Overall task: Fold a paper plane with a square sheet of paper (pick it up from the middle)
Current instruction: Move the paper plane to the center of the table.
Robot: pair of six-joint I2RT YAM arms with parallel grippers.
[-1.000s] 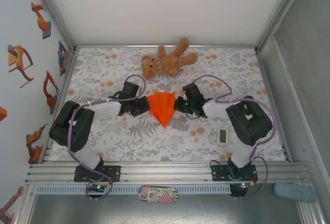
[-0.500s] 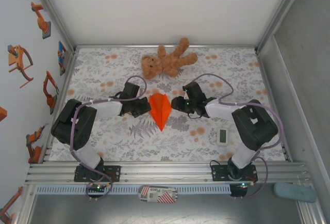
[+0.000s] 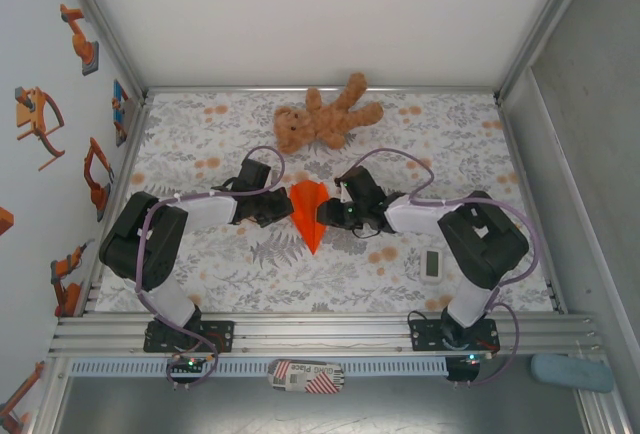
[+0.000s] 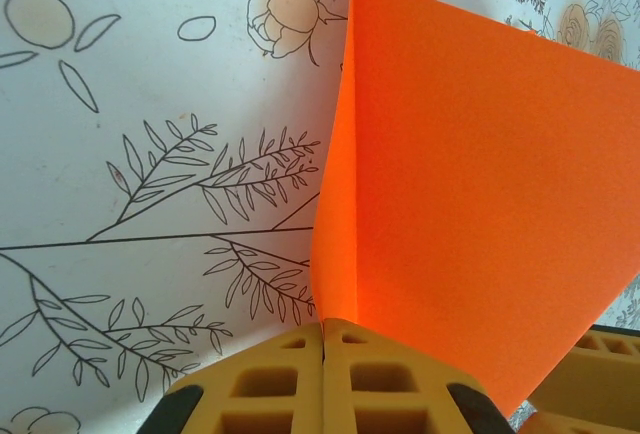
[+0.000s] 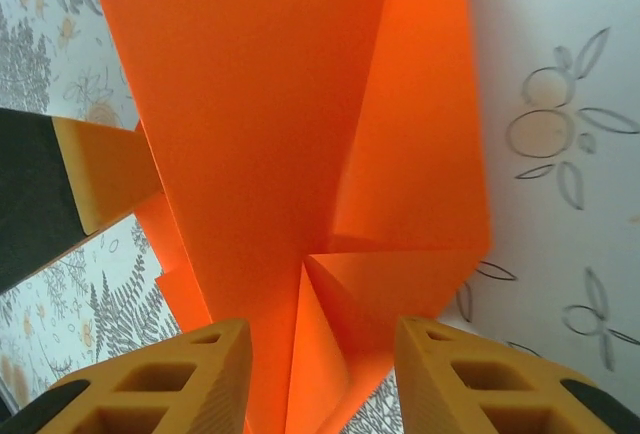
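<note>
Pinching the orange plane (image 3: pixel 310 212), a creased, pointed dart of folded layers, my left gripper (image 4: pixel 325 339) is clamped tight; my right gripper (image 5: pixel 322 354) stands half-open astride it.

The left arm (image 3: pixel 205 211) and the right arm (image 3: pixel 418 216) are built alike: smooth white links set between bulky matte-black joint housings with rounded edges; a thin purple cable (image 3: pixel 385 150) runs along each arm, arching free in a loop near the wrist and curving round the large black housing lower down; each arm rises from a flat black base plate (image 3: pixel 188 335); the left tool (image 4: pixel 325 379) and the right tool (image 5: pixel 320 374) have black bodies and mustard-yellow fingers (image 5: pixel 190 379); these fingers are blocky, moulded with rectangular hollow pockets, and have dark rounded corners at their outer edges.
</note>
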